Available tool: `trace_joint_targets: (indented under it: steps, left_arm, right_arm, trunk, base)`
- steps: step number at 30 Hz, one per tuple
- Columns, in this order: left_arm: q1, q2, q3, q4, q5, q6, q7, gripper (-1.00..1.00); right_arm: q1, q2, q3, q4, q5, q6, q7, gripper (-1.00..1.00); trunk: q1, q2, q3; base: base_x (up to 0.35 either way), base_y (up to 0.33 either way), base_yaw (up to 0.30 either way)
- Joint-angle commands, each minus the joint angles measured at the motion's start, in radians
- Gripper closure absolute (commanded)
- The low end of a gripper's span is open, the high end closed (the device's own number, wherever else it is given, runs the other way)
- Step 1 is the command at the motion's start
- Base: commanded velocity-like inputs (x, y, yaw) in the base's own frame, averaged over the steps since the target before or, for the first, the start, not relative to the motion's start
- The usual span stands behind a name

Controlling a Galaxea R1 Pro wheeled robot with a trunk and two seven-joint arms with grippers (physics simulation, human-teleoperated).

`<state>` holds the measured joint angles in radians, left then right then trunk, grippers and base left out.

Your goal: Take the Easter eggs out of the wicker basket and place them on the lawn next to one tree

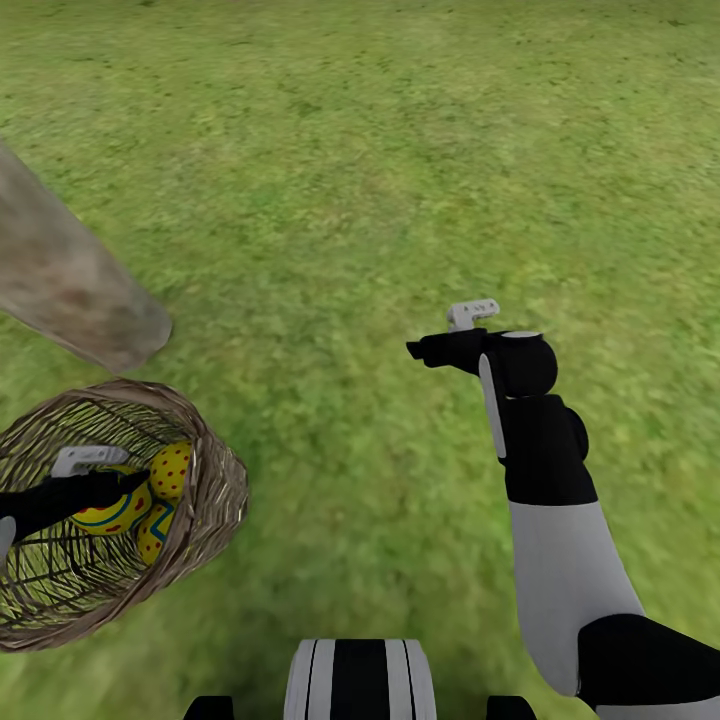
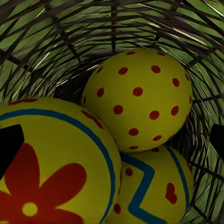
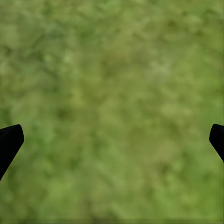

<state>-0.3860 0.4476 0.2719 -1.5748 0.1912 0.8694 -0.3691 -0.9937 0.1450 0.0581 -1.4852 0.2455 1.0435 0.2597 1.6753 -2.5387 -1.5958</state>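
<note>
A: From the head camera we're looking down on the wide, mottled green lawn (image 1: 400, 150), with the small round basket of woven brown-tan twigs (image 1: 215, 490) just in front of us on our left. Our black left gripper (image 1: 135, 478) is down inside it, right at the bright yellow painted eggs (image 1: 170, 470).

B: And the thick grey-brown tree trunk (image 1: 70, 275) stands just beyond the basket, so we've a short carry. Our right gripper (image 1: 420, 349) hangs over bare grass, well apart from all that.

A: On to the left wrist camera: all three eggs are in the basket's bottom. The red-dotted one (image 2: 137, 98) sits beside the flower egg (image 2: 51, 163) and the blue-zigzag egg (image 2: 149, 186). Our fingertips (image 2: 9, 147) are spread wide at either edge, gripping nothing.

B: We'd judge those shells hard, smooth and round, so slippery. We should close across the widest middle of the flower egg, which sits clearest of the wicker (image 2: 46, 46). The woven wall looks stiff and crowds us in.

A: Right wrist camera: blurred grass (image 3: 112, 93), fingertips (image 3: 9, 142) spread, nothing between them.

B: Flat, open turf, plenty of room to set eggs down, though we'd guess a round egg may roll.
</note>
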Motion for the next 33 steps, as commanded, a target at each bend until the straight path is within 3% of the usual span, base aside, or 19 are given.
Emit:
trace_joint_targets:
  steps: [1, 22, 28, 33]
  left_arm:
    - [-0.001, 0.000, 0.001, 0.000, 0.004, 0.007, -0.003, -1.00]
    - [-0.002, 0.000, 0.011, 0.002, 0.001, 0.002, 0.011, -1.00]
    - [-0.002, 0.000, 0.015, 0.007, 0.001, 0.002, 0.084, -1.00]
    - [-0.003, 0.000, 0.015, 0.009, 0.000, 0.005, 0.102, -1.00]
  right_arm:
    - [0.000, 0.000, 0.000, 0.000, 0.011, 0.004, 0.009, -1.00]
    - [-0.002, 0.001, 0.002, 0.006, 0.012, 0.004, 0.005, -1.00]
    - [-0.003, 0.004, 0.004, 0.010, 0.012, 0.004, -0.030, -1.00]
    - [-0.003, 0.006, 0.005, 0.011, 0.012, 0.004, -0.038, -1.00]
  trunk:
    - [0.000, 0.000, -0.001]
    - [0.000, 0.000, -0.001]
    - [0.000, 0.000, -0.001]
    - [0.000, 0.000, -0.001]
  base:
    - [0.000, 0.000, 0.000]
    - [0.000, 0.000, 0.000]
    - [0.000, 0.000, 0.000]
    - [0.000, 0.000, 0.000]
